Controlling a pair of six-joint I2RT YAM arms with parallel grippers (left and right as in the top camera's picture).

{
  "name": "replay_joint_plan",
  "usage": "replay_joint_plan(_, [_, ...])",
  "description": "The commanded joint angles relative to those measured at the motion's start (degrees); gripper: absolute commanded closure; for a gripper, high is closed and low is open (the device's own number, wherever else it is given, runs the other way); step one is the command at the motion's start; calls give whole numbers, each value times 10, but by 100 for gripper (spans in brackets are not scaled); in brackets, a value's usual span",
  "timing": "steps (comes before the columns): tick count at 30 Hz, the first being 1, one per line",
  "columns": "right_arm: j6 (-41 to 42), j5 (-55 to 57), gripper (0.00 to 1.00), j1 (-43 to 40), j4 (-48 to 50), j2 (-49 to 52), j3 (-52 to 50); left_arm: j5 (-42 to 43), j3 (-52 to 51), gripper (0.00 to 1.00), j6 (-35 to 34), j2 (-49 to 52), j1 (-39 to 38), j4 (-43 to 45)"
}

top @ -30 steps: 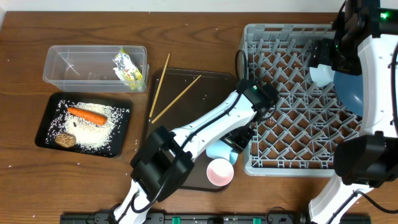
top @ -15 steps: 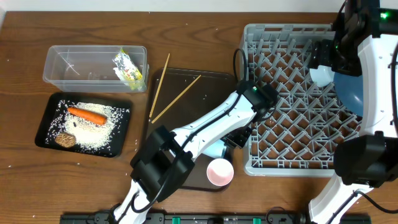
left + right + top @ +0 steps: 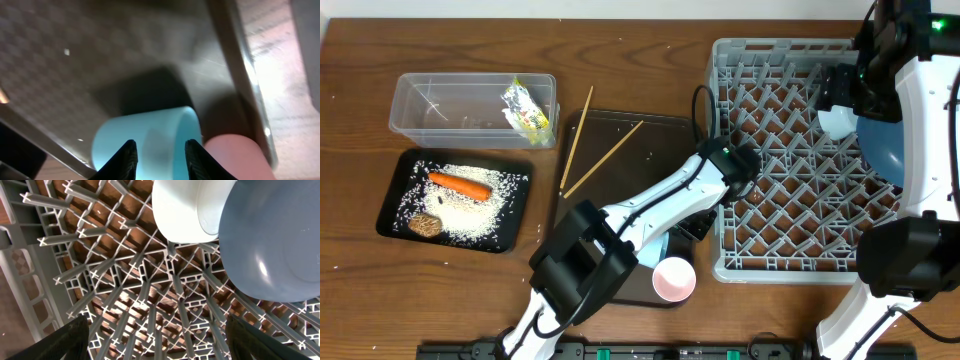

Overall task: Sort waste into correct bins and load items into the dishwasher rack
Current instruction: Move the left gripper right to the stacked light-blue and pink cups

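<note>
My left gripper (image 3: 160,150) (image 3: 682,230) is low over the brown serving tray (image 3: 620,128), part open above the small light blue cup (image 3: 150,132), which the arm mostly hides from above. The pink cup (image 3: 674,278) (image 3: 235,155) stands just beside it. My right gripper (image 3: 157,332) hangs open and empty over the dishwasher rack (image 3: 740,262) (image 3: 150,280). The light blue bowl (image 3: 838,120) (image 3: 187,210) and dark blue plate (image 3: 882,148) (image 3: 272,245) stand in the rack. Two chopsticks (image 3: 577,140) lie on and beside the serving tray.
The black tray (image 3: 390,218) at the left holds the carrot (image 3: 460,184), loose rice (image 3: 475,208) and a brown lump (image 3: 424,225). The clear tub (image 3: 425,112) behind it holds the yellow-green wrapper (image 3: 525,108). The rack's wall stands right of my left gripper.
My left gripper's fingers have closed in on the light blue cup, and the cup has slipped leftward under the arm. The right arm has not moved.
</note>
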Motion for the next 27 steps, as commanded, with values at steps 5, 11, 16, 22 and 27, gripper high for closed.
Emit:
replay_joint_plan(5, [-13, 4, 20, -6, -2, 5, -3, -75, -31, 67, -30, -12, 5, -17])
replay_joint_plan(11, [-13, 4, 20, -6, -2, 5, -3, -76, -23, 66, -30, -12, 9, -68])
replay_joint_plan(16, [-13, 4, 19, -6, -2, 5, -3, -76, -3, 62, -40, -12, 10, -116])
replay_joint_plan(22, [-13, 4, 19, -6, -1, 5, -3, -64, 7, 48, -73, -12, 10, -153])
replay_joint_plan(27, [-15, 4, 18, -6, -1, 5, -3, -34, -10, 44, -83, -12, 10, -136])
